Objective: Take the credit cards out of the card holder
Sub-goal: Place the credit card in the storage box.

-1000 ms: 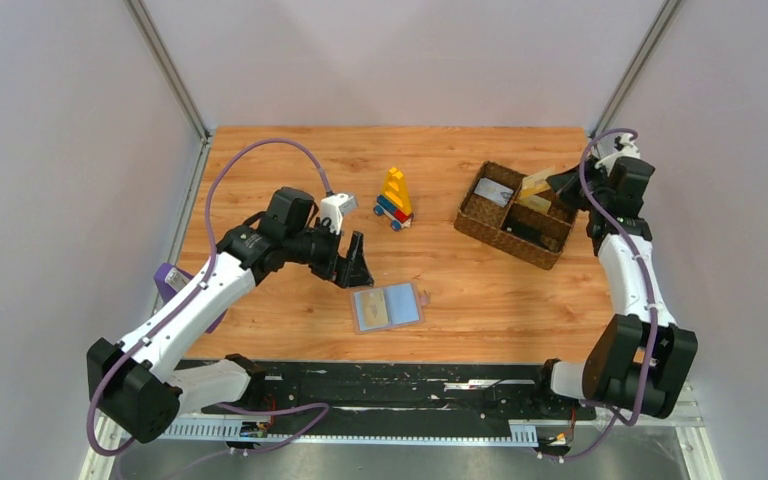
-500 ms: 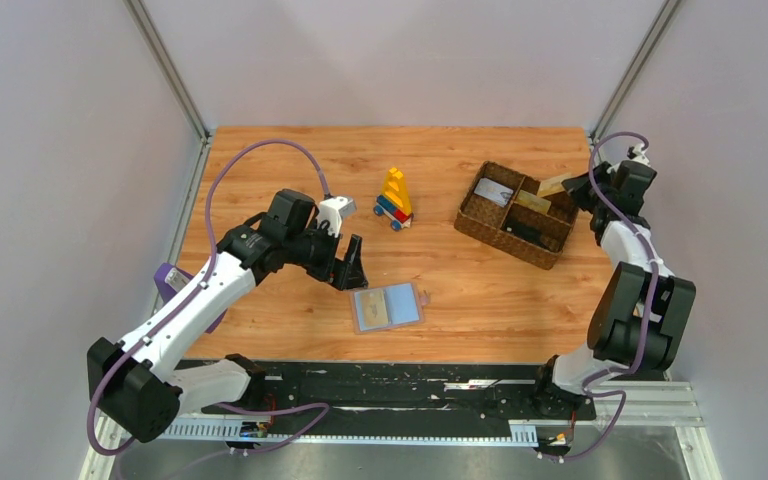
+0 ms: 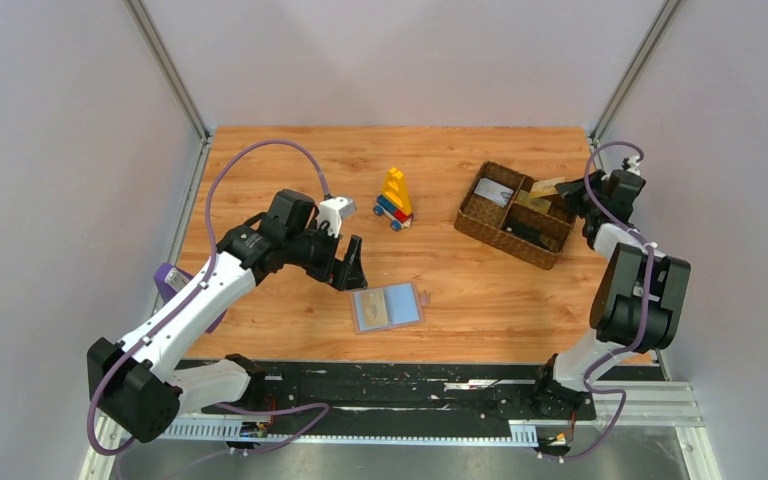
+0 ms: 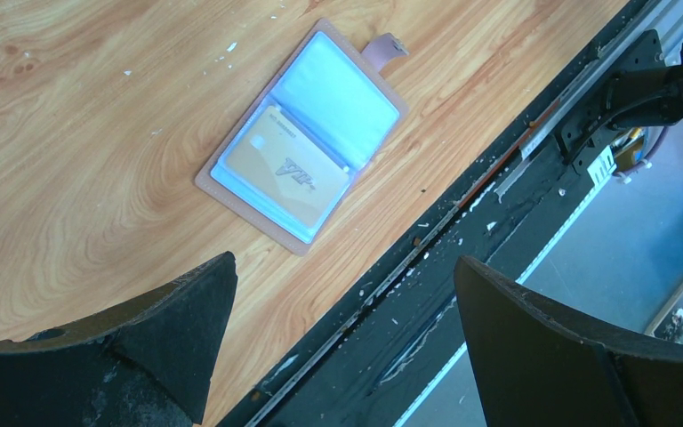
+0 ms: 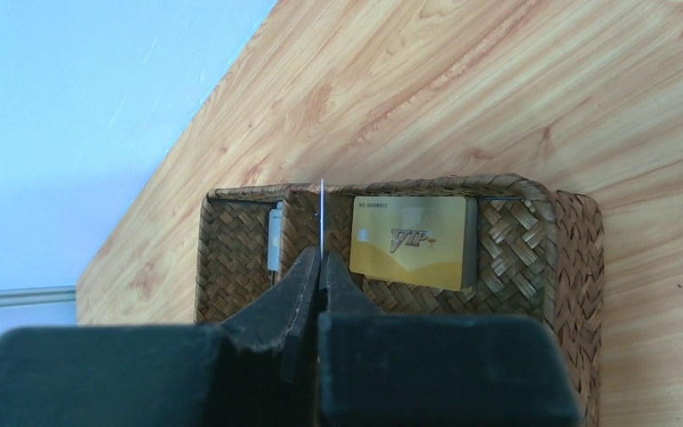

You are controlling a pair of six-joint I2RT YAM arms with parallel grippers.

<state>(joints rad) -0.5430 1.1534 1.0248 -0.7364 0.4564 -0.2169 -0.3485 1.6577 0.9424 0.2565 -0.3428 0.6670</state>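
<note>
Well, risks first: the tan-gold card (image 4: 289, 169) sits flush inside the flat light-blue folding card holder (image 3: 388, 307) (image 4: 356, 102), so the left gripper (image 3: 350, 262) (image 4: 345, 265) could skid the holder across the wooden table (image 3: 460, 300) instead of extracting it; the thin tan card (image 3: 543, 187) (image 5: 321, 197) over the brown woven basket (image 3: 505, 245) (image 5: 578, 267) could snag its rim or fall outside. Left gripper: jaws spread wide, empty, hovering beside the holder. Right gripper (image 3: 567, 190) (image 5: 317, 260): clamped on that thin card.

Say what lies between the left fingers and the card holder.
Only bare table before the card holder, shown in the left wrist view.
</note>
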